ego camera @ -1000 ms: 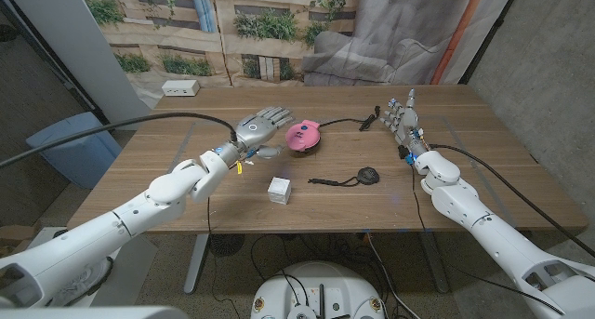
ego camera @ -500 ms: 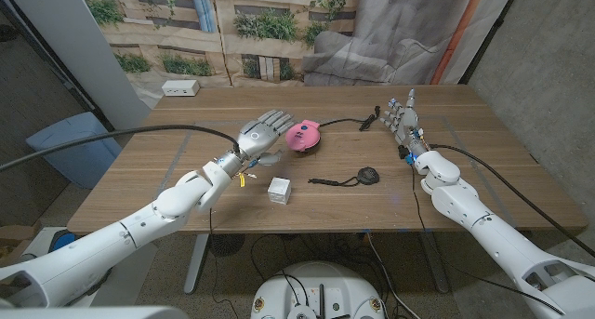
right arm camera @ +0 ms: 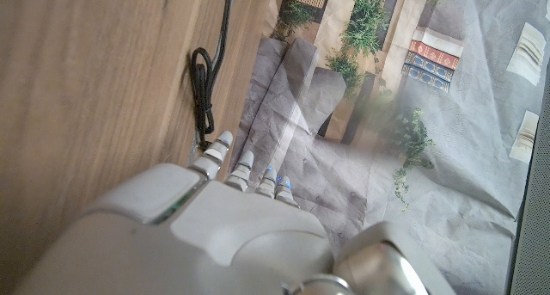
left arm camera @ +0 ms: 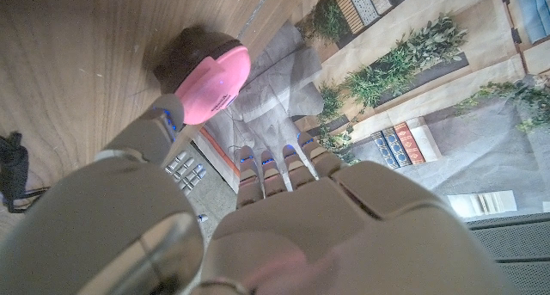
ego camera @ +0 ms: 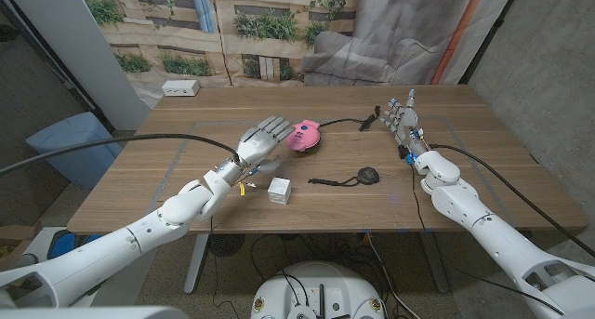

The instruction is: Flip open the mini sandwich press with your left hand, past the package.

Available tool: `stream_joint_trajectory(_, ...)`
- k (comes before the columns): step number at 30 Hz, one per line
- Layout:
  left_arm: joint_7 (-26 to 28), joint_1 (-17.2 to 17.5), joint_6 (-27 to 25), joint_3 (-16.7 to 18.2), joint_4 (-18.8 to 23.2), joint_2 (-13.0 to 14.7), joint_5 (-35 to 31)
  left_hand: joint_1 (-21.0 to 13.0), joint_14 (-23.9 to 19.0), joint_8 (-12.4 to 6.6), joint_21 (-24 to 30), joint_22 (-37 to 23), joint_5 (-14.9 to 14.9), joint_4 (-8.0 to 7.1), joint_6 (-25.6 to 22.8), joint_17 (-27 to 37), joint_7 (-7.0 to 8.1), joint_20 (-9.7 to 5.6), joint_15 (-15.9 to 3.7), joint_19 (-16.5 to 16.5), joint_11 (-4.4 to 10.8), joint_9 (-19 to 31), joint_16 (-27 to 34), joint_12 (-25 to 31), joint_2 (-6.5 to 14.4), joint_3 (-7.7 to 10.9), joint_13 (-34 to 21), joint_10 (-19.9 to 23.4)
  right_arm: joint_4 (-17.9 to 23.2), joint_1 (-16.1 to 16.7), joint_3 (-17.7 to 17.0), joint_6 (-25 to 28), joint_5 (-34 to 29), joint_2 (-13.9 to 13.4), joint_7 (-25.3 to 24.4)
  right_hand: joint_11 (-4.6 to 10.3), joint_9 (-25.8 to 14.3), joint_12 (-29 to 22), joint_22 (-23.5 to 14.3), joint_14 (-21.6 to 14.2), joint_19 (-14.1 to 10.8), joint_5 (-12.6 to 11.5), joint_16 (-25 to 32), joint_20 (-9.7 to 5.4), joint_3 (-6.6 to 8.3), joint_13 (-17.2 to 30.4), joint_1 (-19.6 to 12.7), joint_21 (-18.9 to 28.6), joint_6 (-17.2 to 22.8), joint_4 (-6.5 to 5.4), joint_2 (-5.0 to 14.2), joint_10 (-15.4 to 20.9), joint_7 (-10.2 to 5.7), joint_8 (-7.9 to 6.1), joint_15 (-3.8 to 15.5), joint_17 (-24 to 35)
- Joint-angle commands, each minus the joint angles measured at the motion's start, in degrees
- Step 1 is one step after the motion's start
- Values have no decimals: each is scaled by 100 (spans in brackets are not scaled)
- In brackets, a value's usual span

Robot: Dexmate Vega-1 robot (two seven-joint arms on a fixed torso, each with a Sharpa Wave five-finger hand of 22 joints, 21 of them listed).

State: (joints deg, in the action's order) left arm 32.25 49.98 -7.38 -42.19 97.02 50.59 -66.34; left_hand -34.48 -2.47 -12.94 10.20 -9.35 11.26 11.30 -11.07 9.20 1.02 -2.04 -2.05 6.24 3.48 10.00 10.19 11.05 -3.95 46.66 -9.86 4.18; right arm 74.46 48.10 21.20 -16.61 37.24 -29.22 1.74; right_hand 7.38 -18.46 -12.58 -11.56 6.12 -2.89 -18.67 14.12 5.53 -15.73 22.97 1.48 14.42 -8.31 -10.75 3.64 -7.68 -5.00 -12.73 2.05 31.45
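Note:
The pink mini sandwich press [ego camera: 304, 135] sits closed near the middle of the wooden table [ego camera: 186, 170], its black cord running off to the right. My left hand [ego camera: 259, 139] hovers just left of the press with fingers spread and empty, a small gap between fingertips and the lid. In the left wrist view the pink press [left arm camera: 212, 83] lies just beyond my left hand [left arm camera: 258, 218]. A small white package [ego camera: 279, 190] stands nearer the front edge, below the left hand. My right hand [ego camera: 402, 119] stands upright at the right with fingers apart, holding nothing.
A black round object with a strap [ego camera: 365, 176] lies right of the package. A coiled black cord [right arm camera: 204, 93] lies near my right hand [right arm camera: 241, 226]. A white power strip [ego camera: 180, 88] sits at the table's far left corner. A blue bin [ego camera: 70, 142] stands beside the table.
My left arm has lowered slightly and turned the open hand a little, keeping it beside the pink press. The right arm, press and package have not moved.

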Motion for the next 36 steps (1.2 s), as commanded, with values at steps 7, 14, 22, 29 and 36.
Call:
stream_joint_trajectory(7, 578, -324, 180, -362, -700, -267, 203, -219, -72, -26, 45, 5, -17, -17, -82, 27, 21, -145, -96, 114, -10, 11, 10, -13, -41, 10, -14, 21, -1, 1, -1, -1, 1, 0, 0, -22, -29, -30, -22, 53, -1, -39, 15, 41, -40, 31, -19, 24, -34, -9, 514, -36, -2, -25, 107, 21)
stream_joint_trajectory(14, 922, -484, 192, -508, -1071, -436, 287, -360, -162, -27, 41, 7, -14, -27, -146, 25, 81, -272, -101, 173, 16, 10, 19, -8, -62, -13, -12, 80, 0, 2, 0, -1, 1, 0, -1, -28, -29, -30, -22, 52, -3, -39, 15, 40, -40, 31, -19, 24, -35, -9, 514, -35, 0, -24, 117, 21)
stream_joint_trajectory(22, 888, -601, 218, -640, -1200, -558, 500, -545, -376, 59, -19, 5, -34, -55, -20, 21, 94, -216, -217, 1, 129, 12, 38, 21, -57, -106, -8, 283, 0, 1, 0, -1, 0, 1, -1, -27, -29, -30, -22, 52, -1, -40, 15, 40, -40, 31, -19, 24, -39, -9, 514, -35, -7, -22, 107, 21)
stream_joint_trajectory(29, 948, -649, 339, -746, -1226, -559, 581, -591, -462, 75, -37, 4, -59, -78, 3, 20, 40, -137, -259, -144, 109, 14, 29, 13, -75, -218, -9, 366, -1, 1, 0, -1, 0, 1, -1, -26, -29, -30, -22, 53, -3, -39, 15, 42, -40, 31, -19, 24, -37, -9, 513, -35, -6, -23, 111, 21)
stream_joint_trajectory(36, 1014, -697, 421, -791, -1336, -638, 703, -508, -433, 13, -14, 0, -100, -137, -229, 21, 11, -116, -245, -192, 74, 11, -1, 6, -87, -400, -6, 449, 4, 2, 0, 1, 0, 0, -3, -26, -29, -31, -22, 49, -2, -39, 17, 40, -41, 31, -19, 24, -39, -9, 512, -32, -6, -23, 117, 21)
